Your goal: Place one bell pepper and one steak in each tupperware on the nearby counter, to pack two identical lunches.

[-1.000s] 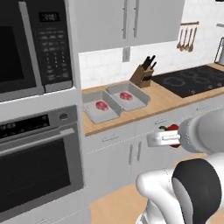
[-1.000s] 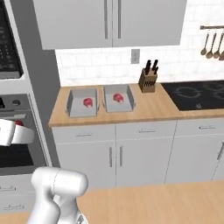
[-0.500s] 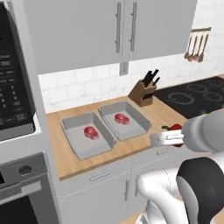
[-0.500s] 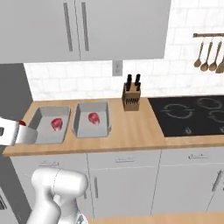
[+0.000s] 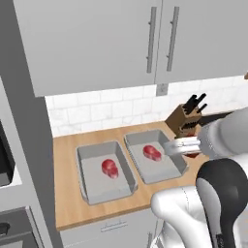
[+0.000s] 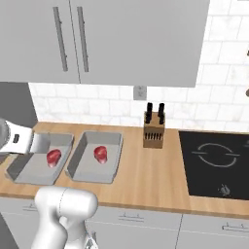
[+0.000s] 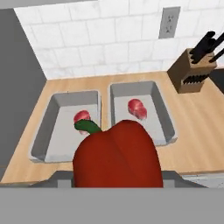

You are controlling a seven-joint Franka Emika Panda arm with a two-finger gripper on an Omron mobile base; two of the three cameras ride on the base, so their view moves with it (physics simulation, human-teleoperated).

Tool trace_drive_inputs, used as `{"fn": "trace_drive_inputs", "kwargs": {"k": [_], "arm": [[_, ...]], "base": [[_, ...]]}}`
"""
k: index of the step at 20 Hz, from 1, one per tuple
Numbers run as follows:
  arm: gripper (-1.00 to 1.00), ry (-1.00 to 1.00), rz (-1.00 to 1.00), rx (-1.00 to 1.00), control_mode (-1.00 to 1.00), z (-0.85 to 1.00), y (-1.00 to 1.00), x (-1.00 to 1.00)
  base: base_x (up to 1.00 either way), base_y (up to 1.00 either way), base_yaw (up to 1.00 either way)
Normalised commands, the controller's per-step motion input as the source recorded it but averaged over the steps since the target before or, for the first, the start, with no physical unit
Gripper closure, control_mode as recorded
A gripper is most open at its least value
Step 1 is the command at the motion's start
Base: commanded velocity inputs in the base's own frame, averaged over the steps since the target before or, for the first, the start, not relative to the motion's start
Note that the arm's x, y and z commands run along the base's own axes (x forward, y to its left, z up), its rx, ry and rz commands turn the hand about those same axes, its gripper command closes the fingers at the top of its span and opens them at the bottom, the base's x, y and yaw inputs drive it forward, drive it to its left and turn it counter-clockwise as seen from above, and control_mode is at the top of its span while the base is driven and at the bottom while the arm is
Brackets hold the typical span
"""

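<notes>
Jaws clamped narrow on a bell pepper (image 7: 116,153), dark red, green stem tipped up and toward the left tray. Gripper (image 5: 180,147) hangs in front of both trays, about level with the gap between them, at the counter's front side.

Key relation: both trays lie ahead of and below the jaws, side by side, long axes running front to back. Both are about equally near; right tray sits ahead and a little to the right, left tray (image 5: 92,191) ahead and off to the left. In the hand view the pepper blocks the near rims of both, a bit more of the right one.

Each tray already has one steak: left steak (image 5: 110,168) about mid-tray, right steak (image 5: 152,152) toward the back half. So the front half of the right tray is bare, my guess for the easiest drop spot. Neither tray has a pepper in it yet.

Counter (image 6: 146,170) is light wood, flat. Knife block (image 6: 153,131) stands right of the trays near the tiled wall, well apart from the drop zone; cooktop (image 6: 216,163) further right. Wall cabinets (image 6: 97,39) overhead, enough headroom for a short reach forward and down, I'd judge.
</notes>
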Motion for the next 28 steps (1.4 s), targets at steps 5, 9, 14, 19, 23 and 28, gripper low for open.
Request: {"fn": "trace_drive_inputs", "kwargs": {"k": [5, 9, 14, 19, 23, 28], "arm": [[1.0, 0.33, 0.24, 0.15, -1.0, -0.32, -0.63, 0.95], [1.0, 0.25, 0.04, 0.0, -1.0, -0.7, -0.17, 0.92], [1.0, 0.03, 0.0, -0.08, -1.0, -0.85, 0.0, 0.55], [1.0, -0.01, 0.0, -0.05, -1.0, -0.71, 0.0, 0.4], [1.0, 0.0, 0.0, 0.0, -1.0, -0.35, 0.0, 0.61], [1.0, 0.03, 0.0, 0.0, -1.0, -0.36, 0.01, 0.73]], "base": [[0.0, 0.0, 0.0], [0.0, 0.0, 0.0], [0.0, 0.0, 0.0], [0.0, 0.0, 0.0], [0.0, 0.0, 0.0], [0.0, 0.0, 0.0]]}}
